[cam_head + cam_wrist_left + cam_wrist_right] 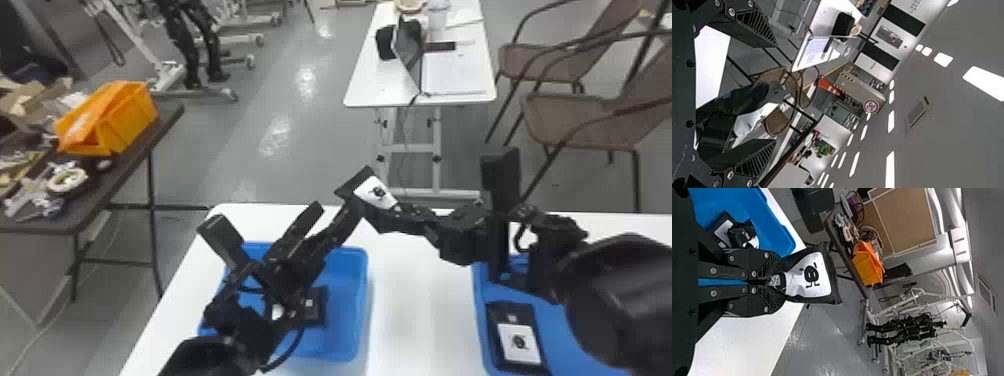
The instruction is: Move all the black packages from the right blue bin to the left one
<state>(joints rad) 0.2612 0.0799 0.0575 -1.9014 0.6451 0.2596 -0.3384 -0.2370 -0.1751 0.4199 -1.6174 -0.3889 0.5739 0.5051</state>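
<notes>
In the head view, my right gripper [395, 212] reaches in above the table between the bins, shut on a black package with a white label [376, 192]. The right wrist view shows the held package [815, 276] sticking out past my right gripper [778, 284]. Over the left blue bin [350, 345], my left gripper [265, 215] is open and empty; in its wrist view, the left gripper [774, 93] has its fingers far apart. Black packages [316, 307] lie in the left bin, partly hidden by the left arm. Another package [519, 342] lies in the right bin [565, 325], partly covered by the right arm.
The bins stand on a white table [415, 310], with bare tabletop between them. At the left is a dark side table [115, 175] with an orange crate [127, 117]. Beyond the work are a second white table [450, 75] and chairs [590, 120].
</notes>
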